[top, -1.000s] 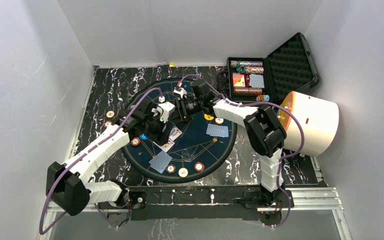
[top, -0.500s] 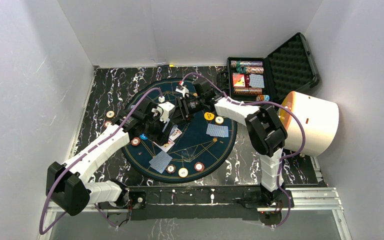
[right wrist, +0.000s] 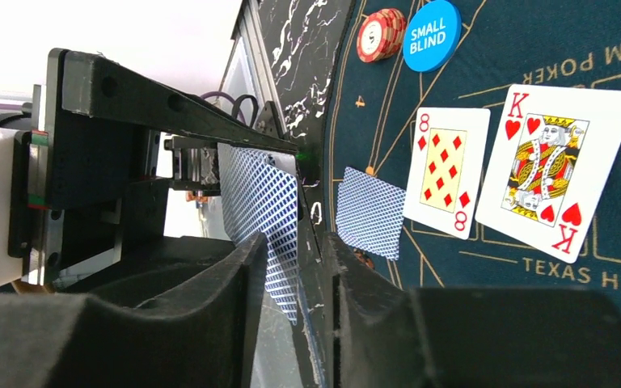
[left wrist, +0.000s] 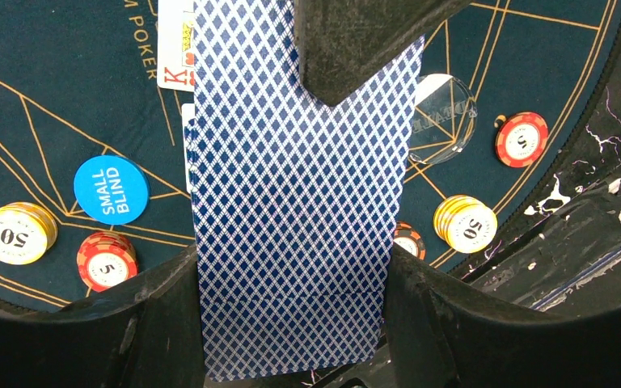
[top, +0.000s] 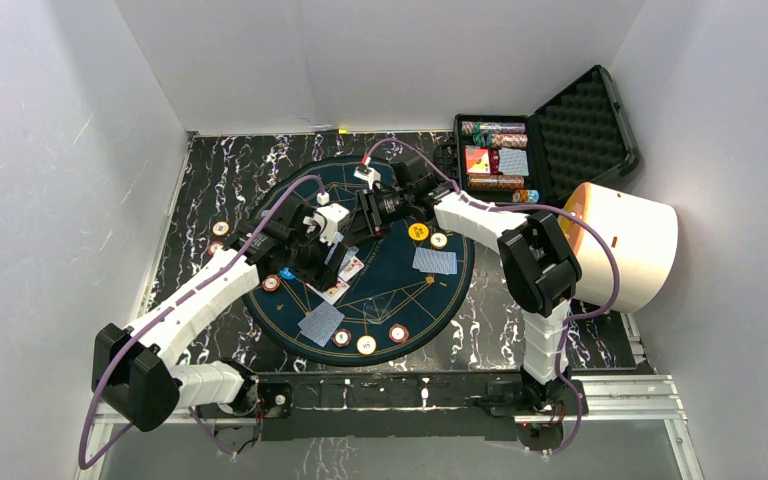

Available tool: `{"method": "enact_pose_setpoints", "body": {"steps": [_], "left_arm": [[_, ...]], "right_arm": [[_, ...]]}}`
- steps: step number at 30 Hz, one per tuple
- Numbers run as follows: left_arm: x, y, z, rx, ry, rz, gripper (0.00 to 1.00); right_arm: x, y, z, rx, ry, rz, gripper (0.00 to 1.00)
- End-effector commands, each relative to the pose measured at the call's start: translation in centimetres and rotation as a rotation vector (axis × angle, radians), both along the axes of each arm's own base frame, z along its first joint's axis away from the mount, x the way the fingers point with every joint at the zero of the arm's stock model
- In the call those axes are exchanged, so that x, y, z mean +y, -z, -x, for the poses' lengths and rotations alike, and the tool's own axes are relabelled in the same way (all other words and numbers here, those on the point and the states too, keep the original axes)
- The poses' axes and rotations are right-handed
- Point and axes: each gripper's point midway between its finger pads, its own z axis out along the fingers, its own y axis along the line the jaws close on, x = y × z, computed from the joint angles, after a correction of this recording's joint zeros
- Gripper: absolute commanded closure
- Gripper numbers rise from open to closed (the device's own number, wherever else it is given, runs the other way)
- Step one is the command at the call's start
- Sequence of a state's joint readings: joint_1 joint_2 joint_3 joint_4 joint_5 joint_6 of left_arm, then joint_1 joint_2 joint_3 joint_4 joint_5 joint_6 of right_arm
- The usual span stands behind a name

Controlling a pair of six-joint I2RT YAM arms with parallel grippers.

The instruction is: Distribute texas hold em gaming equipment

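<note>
Left gripper point(left wrist: 291, 279) is clamping blue-backed card point(left wrist: 291, 186) by its side edges; right gripper point(right wrist: 293, 250) is straddling that card's far end, fingers standing narrowly parted, above poker mat point(left wrist: 534, 48).

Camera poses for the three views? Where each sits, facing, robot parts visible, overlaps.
Top external: above and behind the bases, looking down on the poker mat; left arm and right arm show whole.
Left wrist: on the left arm, looking down past a blue-backed card held in the left gripper to the mat.
Right wrist: low over the mat, facing across it at that card; the right gripper frames the bottom.
Shared: both wrist views show the card and the SMALL BLIND button.
</note>
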State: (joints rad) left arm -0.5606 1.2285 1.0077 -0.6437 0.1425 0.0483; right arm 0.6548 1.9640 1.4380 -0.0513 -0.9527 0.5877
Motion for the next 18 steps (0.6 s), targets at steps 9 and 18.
{"method": "enact_pose_setpoints", "body": {"steps": [9,18], "left_arm": [[-0.5,-1.3,0.2,-0.025,0.001,0.043,1.0],[0.5,-0.6,0.2,-0.015,-0.078,0.016,1.0]], "right_arm": [[-0.7,-3.3,0.1,-0.062,-0.003,-0.06,0.8],[-2.6,-6.0,-1.4,-0.141,0.065,-0.086,1.0]]}}
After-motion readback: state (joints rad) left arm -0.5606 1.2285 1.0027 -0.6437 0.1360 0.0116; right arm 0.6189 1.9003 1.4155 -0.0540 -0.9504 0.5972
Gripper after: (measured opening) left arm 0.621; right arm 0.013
